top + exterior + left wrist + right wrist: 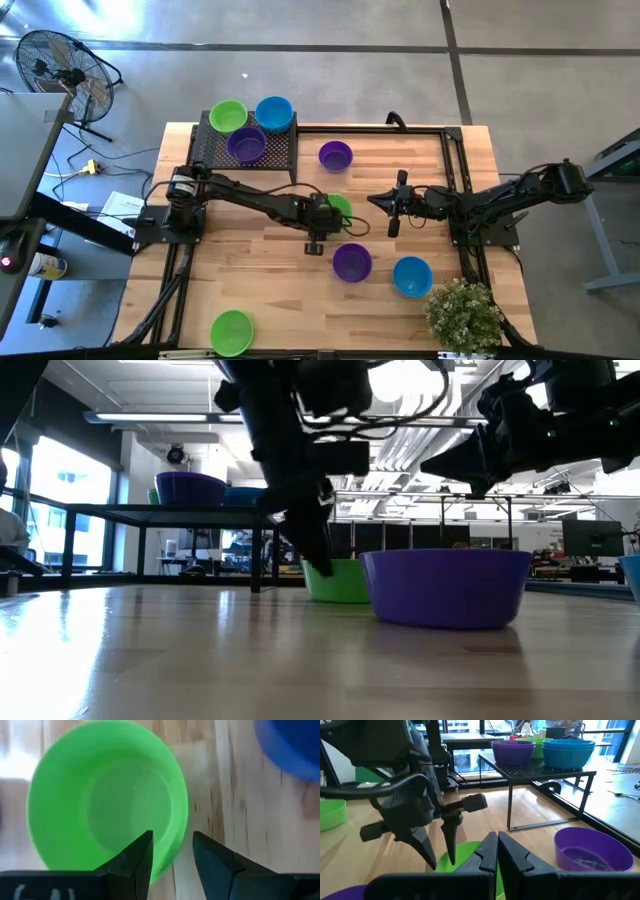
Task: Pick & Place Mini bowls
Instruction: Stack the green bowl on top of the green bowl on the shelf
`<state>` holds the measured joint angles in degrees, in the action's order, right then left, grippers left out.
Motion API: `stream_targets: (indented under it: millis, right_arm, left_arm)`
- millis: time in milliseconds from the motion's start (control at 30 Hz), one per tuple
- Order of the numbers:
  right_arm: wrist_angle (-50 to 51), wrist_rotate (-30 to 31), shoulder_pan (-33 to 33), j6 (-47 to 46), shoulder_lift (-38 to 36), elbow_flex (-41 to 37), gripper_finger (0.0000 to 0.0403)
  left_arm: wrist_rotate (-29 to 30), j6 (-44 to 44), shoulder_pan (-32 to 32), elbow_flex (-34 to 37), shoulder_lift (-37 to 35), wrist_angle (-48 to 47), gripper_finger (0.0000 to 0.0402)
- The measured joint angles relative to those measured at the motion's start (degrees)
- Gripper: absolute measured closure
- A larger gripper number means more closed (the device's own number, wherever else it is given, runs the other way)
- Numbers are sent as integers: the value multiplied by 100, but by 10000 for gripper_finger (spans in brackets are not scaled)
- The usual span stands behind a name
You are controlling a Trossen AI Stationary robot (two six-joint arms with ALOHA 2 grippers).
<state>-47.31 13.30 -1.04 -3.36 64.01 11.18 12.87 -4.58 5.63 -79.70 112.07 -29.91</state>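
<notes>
The left end effector (172, 857), fingers spread, straddles the rim of the glossy lime-green plastic mini bowl (107, 802) at mid-counter (260, 290), probably to pinch it for lifting.

The high view looks straight down on the whole bench (250, 300) from well above, both arms included. The low view sits at bench-top height, facing level across the wood toward the room, very near a purple bowl (448, 588). The left wrist view looks down, close over a green bowl (107, 795) that the high and low views share. The right wrist view faces across the bench toward the black mesh rack (545, 767).
</notes>
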Motion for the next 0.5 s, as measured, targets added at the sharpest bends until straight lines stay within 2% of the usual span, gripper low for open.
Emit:
stream_targets:
  millis: [100,200,300,500]
  right_arm:
    - [-13,-10,0,42,0,0,402]
    - [-10,-24,0,62,0,0,401]
    - [-13,-23,-2,79,0,0,402]
    - [-13,-22,-2,85,0,0,401]
  left_arm:
    - [43,-78,-9,-65,63,277,267]
    - [68,-147,-35,0,143,20,268]
    - [84,-142,-40,-46,144,208,278]
    - [106,-178,-37,-24,185,103,345]
